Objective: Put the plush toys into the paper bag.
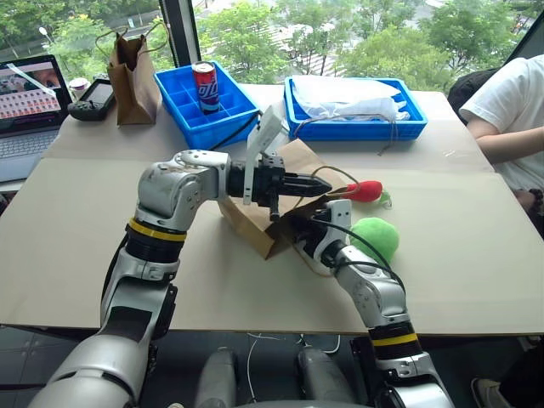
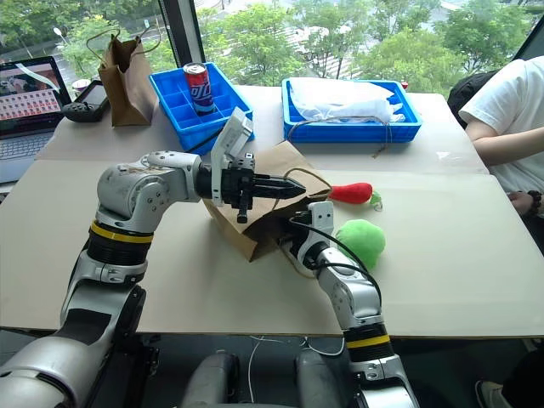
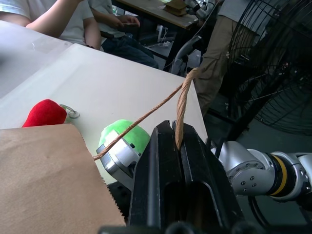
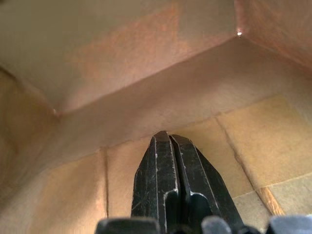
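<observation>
The red chili pepper plush [image 1: 364, 190] lay on the table [image 1: 76, 246] just past the open mouth of the light-brown paper bag [image 1: 255, 223], its green stem pointing toward the person's side. The fuzzy green ball [image 1: 375, 237] sat nearer the robot than the chili, close beside the right forearm and touching neither gripper. Both toys were outside the bag.

The bag lay tipped on its side in the middle of the table, its mouth facing the two toys. The left gripper [image 3: 178, 146] hung above the bag's mouth, pointing toward the chili, its fingers clamped together on one twisted paper handle [image 3: 181, 100], which curved in a loose loop from the bag's rim. The chili lay just beyond those fingertips and lower, on the tabletop.

The right gripper [image 4: 168, 139] was pushed inside the bag, fingers pressed together with nothing between them, the tips close to the bag's folded bottom. The green ball was outside, beside that arm's wrist.

Farther back stood a darker, narrower paper bag [image 1: 131, 75], a blue compartment tray [image 1: 178, 93] holding a soda can [image 1: 206, 86], and a second blue tray [image 1: 399, 129] with white plastic in it. A laptop [image 1: 30, 106] sat at the far left corner, and a person's arm [image 1: 510, 140] in a white sleeve rested at the right edge.
</observation>
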Controlling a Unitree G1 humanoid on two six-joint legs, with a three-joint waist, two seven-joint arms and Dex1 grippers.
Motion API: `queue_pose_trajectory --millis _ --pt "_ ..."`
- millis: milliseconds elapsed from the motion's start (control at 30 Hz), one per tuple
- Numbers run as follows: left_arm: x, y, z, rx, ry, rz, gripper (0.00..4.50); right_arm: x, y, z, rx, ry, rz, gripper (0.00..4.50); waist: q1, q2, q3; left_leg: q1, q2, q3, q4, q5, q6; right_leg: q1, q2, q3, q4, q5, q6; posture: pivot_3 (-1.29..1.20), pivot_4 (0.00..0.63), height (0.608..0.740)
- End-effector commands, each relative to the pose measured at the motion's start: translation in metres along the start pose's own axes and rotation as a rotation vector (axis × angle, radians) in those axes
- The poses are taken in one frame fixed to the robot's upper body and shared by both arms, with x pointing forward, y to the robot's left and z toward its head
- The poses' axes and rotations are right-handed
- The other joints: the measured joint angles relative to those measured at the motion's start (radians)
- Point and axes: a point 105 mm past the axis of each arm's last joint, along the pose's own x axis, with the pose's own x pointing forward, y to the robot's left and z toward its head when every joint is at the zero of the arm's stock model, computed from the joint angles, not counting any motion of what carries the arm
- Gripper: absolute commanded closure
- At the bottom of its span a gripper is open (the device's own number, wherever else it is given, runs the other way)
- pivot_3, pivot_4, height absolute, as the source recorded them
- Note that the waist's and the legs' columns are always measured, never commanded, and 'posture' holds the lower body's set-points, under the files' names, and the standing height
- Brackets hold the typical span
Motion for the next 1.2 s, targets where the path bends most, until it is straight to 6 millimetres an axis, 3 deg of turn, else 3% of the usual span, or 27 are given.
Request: queue_pose_trajectory --millis 33,333,867,1033,1200 --pt "-0.008 0.005 0.025 0.011 -0.092 0.049 4.50 -0.002 -0.008 -0.013 -0.084 0.058 -0.018 4.48 0.000 0.000 0.000 0.000 0.000 0.000 0.000 0.000 0.000 0.000 0.000 0.000 0.000 0.000 0.000 0.00 0.150 0.722" --pt "-0.048 0.047 0.059 -0.131 -0.305 0.315 4.50 -0.002 -0.003 -0.026 -0.153 0.137 0.030 4.48 0.001 0.000 0.000 0.002 0.000 0.000 0.000 0.000 0.000 0.002 0.000 0.000 0.000 0.000 0.000 0.00 0.150 0.722" --pt "-0.047 0.041 0.080 -0.258 -0.453 0.295 4.50 -0.007 -0.003 -0.031 -0.208 0.194 0.041 4.48 0.003 0.000 0.000 0.002 0.000 -0.001 0.000 0.000 -0.001 0.003 0.000 0.000 0.000 0.000 0.000 0.00 0.150 0.722" --pt "-0.058 0.049 0.091 -0.303 -0.527 0.329 4.50 -0.011 -0.002 -0.037 -0.231 0.230 0.043 4.48 0.005 0.000 0.000 0.002 -0.001 -0.001 0.000 0.000 -0.001 0.003 0.000 0.000 0.000 0.000 0.000 0.00 0.150 0.722" --pt "-0.062 0.053 0.088 -0.323 -0.535 0.345 4.50 -0.013 0.000 -0.039 -0.239 0.239 0.046 4.48 0.005 0.000 0.000 0.002 -0.001 -0.001 -0.001 0.000 -0.001 0.003 0.000 0.000 -0.001 0.000 0.000 0.00 0.150 0.722"
